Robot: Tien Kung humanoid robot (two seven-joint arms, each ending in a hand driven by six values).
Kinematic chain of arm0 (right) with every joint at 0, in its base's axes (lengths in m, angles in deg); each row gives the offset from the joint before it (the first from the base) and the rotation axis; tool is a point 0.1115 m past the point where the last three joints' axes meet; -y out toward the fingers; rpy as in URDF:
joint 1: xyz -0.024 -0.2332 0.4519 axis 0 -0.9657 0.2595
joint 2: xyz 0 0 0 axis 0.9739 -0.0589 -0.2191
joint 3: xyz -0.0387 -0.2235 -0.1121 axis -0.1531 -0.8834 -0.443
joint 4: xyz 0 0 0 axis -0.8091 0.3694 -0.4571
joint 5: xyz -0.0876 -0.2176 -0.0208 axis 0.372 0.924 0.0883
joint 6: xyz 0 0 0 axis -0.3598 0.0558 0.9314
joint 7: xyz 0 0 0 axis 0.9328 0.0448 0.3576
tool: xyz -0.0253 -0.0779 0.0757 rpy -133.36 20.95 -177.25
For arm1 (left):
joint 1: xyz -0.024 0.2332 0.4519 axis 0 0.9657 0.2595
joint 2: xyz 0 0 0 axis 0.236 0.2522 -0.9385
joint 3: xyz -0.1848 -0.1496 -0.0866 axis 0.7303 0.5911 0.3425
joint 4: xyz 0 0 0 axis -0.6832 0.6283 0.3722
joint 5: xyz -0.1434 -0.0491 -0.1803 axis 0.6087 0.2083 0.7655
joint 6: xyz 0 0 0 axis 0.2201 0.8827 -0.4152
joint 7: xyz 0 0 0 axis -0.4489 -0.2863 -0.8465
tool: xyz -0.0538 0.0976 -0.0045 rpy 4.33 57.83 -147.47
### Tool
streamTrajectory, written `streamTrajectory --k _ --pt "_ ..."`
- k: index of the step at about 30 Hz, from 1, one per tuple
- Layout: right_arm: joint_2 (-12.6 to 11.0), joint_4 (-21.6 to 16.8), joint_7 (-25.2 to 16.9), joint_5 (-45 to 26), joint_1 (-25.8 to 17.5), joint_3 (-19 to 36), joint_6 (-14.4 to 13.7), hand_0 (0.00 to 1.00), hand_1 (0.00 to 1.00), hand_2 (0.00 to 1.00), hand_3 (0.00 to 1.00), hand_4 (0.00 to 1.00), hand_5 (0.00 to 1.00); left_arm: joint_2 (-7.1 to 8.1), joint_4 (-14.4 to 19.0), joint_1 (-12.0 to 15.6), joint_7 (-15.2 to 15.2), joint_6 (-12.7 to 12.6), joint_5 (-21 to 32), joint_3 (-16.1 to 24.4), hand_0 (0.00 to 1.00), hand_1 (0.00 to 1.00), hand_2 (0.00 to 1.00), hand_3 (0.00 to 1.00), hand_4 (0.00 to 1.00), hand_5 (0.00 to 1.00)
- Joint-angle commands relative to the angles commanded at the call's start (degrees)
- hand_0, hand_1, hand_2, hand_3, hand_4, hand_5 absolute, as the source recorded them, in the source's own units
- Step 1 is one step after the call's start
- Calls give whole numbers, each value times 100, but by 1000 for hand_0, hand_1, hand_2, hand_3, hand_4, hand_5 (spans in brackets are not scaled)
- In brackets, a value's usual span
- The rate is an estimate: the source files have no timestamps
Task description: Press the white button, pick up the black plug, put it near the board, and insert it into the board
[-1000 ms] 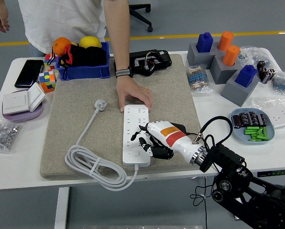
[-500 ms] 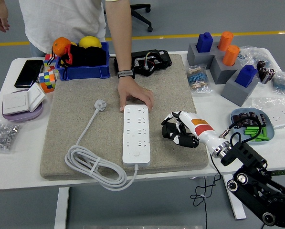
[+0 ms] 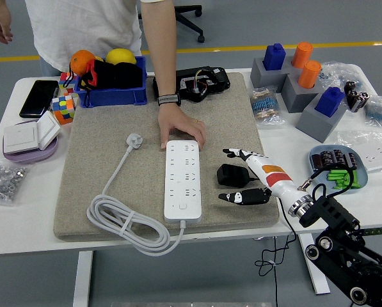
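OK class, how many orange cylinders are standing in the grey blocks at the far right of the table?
2. One orange cylinder stands in the rear grey block; the other stands in the block just in front. The remaining two pegs are blue. None seems hidden.

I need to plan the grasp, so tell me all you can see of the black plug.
The black plug is a small, blocky, matte adapter lying on the grey felt mat, just right of the white power strip and apart from it. A thin black cable trails right from it. The right hand brackets it with spread fingers, not gripping. Its prongs are not visible.
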State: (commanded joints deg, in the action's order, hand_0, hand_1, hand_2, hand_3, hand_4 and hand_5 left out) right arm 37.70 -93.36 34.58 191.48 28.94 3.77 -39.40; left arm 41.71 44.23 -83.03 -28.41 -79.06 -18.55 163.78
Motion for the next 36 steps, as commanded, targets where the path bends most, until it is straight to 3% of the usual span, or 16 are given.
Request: streamTrajectory --k 5,6,11,12,17,18,29,30,35,36 --pt "70 478 -376 -285 137 -131 -281 865 862 842 869 998 346 0 0 -4 5 3 -14 -4 466 495 512 577 592 268" --pt "79 541 -446 -327 157 -146 -318 788 787 769 793 916 233 0 0 -3 6 4 -18 -3 466 495 512 577 592 269" --pt "134 803 -743 -456 235 -161 -489 788 787 769 793 916 233 1 0 -12 5 5 -5 -18 466 495 512 577 592 269" --pt "141 824 -779 -476 239 -158 -511 743 731 715 742 826 165 1 0 -11 6 4 -5 -10 466 495 512 577 591 271" --pt "162 892 -809 -483 271 -181 -509 743 731 715 742 826 165 2 0 -12 5 4 4 -8 466 495 512 577 591 271" --pt "168 906 -797 -484 277 -189 -480 613 635 653 655 787 141 3 0 -13 4 4 4 -13 466 495 511 577 591 271" --pt "237 1134 -908 -624 410 -304 -372 563 603 605 625 757 106 -1 0 -22 7 4 2 -26 466 495 511 577 591 269" --pt "237 1130 -936 -633 411 -306 -385 487 513 540 606 725 79 -1 0 -21 7 4 4 -27 466 495 512 577 591 271" --pt "221 1104 -1068 -649 415 -334 -452 487 513 540 606 725 79 -1 0 -17 7 2 30 -24 466 495 512 577 591 271" --pt "215 1099 -1085 -651 413 -334 -462 436 378 400 558 717 2 -2 0 -19 7 2 24 -23 466 495 512 577 591 270"
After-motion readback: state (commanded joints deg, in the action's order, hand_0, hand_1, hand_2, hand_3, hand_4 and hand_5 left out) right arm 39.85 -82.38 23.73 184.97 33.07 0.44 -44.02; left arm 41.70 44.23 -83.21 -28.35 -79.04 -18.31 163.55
